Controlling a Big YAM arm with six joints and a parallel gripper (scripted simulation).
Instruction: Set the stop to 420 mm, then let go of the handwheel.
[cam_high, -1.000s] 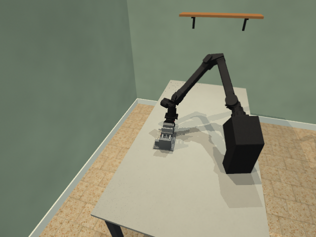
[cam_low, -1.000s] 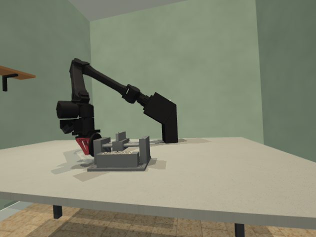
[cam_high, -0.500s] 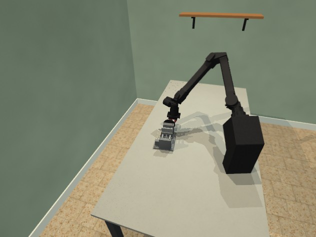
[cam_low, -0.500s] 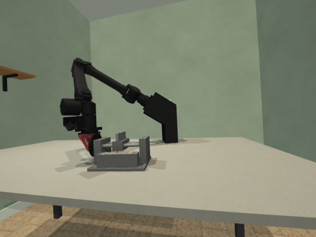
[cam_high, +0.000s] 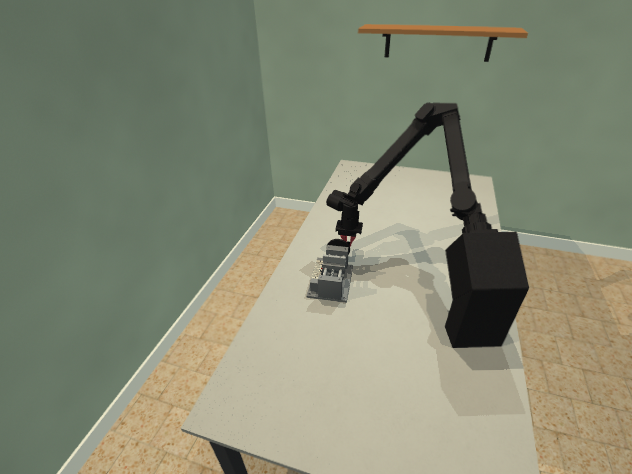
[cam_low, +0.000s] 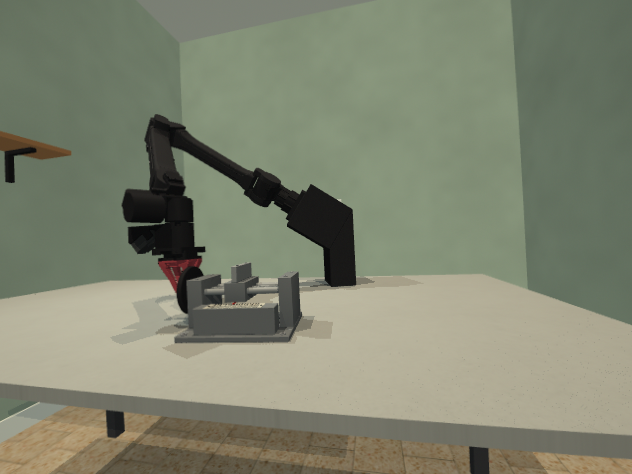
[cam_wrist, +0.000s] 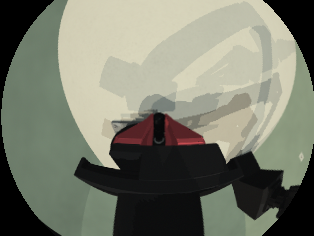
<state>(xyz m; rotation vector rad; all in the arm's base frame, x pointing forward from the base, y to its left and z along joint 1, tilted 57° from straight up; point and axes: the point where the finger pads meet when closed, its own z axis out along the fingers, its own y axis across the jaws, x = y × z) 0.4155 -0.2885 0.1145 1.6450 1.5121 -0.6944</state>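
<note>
Gripping a dark part of the handwheel (cam_high: 337, 243) (cam_low: 186, 291), the red fingers of the gripper (cam_high: 348, 241) (cam_low: 176, 288) (cam_wrist: 159, 121) stand narrow, pointing down at the near-upright black disc; the exact contact is hard to make out, the tips partly hidden behind the wheel in the exterior view. The wheel sits at one end of the gray stop fixture, just outside an end plate (cam_low: 196, 301). Between the two end plates, the gray stop block (cam_high: 335, 259) (cam_low: 236, 291) rides on pale rods, its lower part obscured by the scale housing (cam_low: 234, 320). The figures on the scale are too small to read, leaving the setting unclear. Beyond, the black arm (cam_high: 393, 153) (cam_low: 214, 155) arches over the pale table (cam_high: 357, 382) (cam_low: 408, 357) (cam_wrist: 95, 35), whose near end is cut off in the top view.
</note>
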